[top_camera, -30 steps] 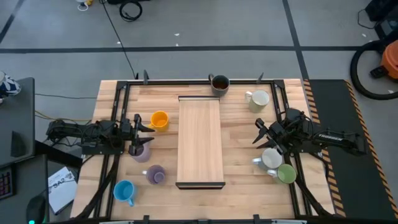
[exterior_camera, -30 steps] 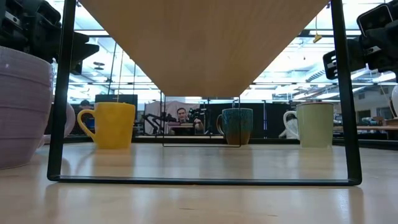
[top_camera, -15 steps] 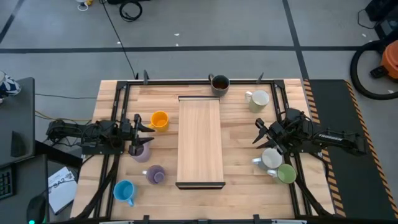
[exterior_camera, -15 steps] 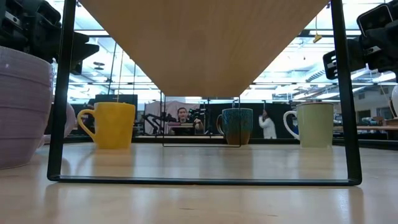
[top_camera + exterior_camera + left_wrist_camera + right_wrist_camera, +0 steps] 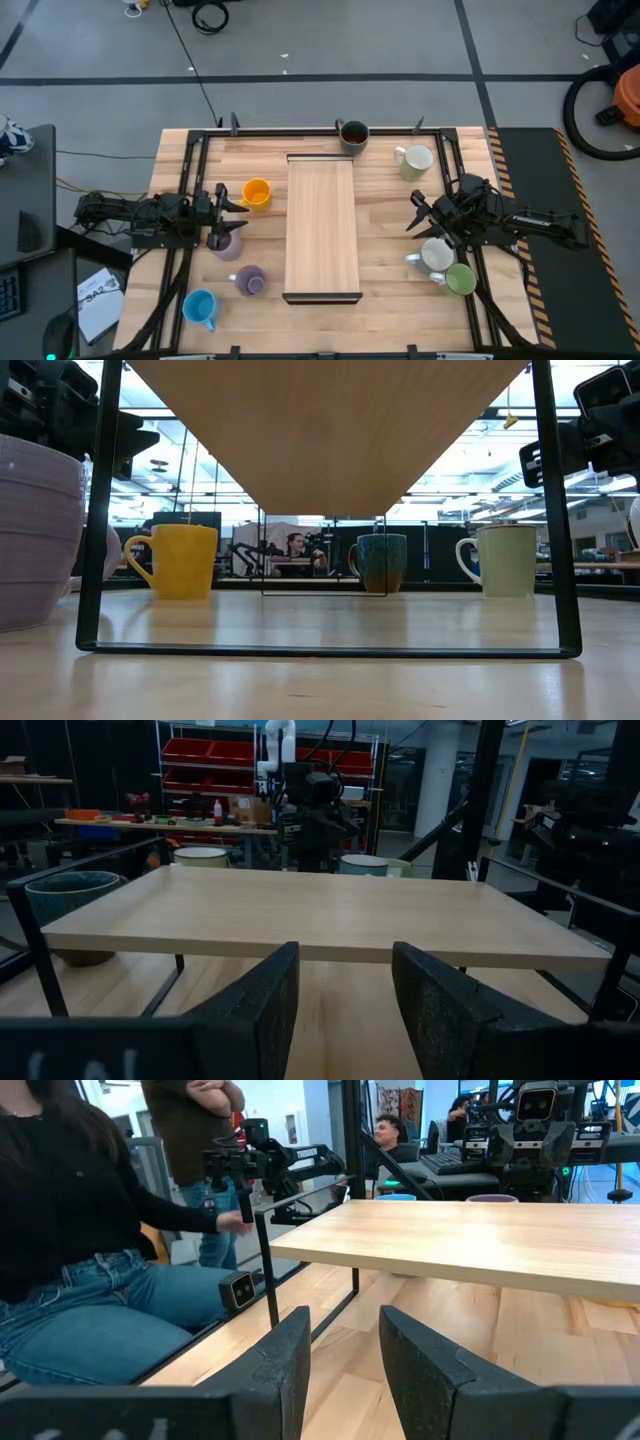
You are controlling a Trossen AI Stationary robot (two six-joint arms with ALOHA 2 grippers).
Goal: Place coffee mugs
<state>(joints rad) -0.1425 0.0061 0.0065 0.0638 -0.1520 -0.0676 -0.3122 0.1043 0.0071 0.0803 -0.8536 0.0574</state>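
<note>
Now left hand (image 5: 228,212) spread above lavender mug (image 5: 222,243); right hand (image 5: 418,213) spread, empty, near white mug (image 5: 434,256).

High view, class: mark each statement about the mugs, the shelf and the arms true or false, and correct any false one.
1. The wooden shelf has mugs standing on it. False: its top is bare.
2. The orange mug stands left of the shelf. True.
3. The dark grey mug stands at the table's far edge. True.
4. The right gripper holds the green mug. False: its fingers are empty, and the mug stands on the table.
5. The light blue mug lies tipped over. False: it stands upright.
</note>
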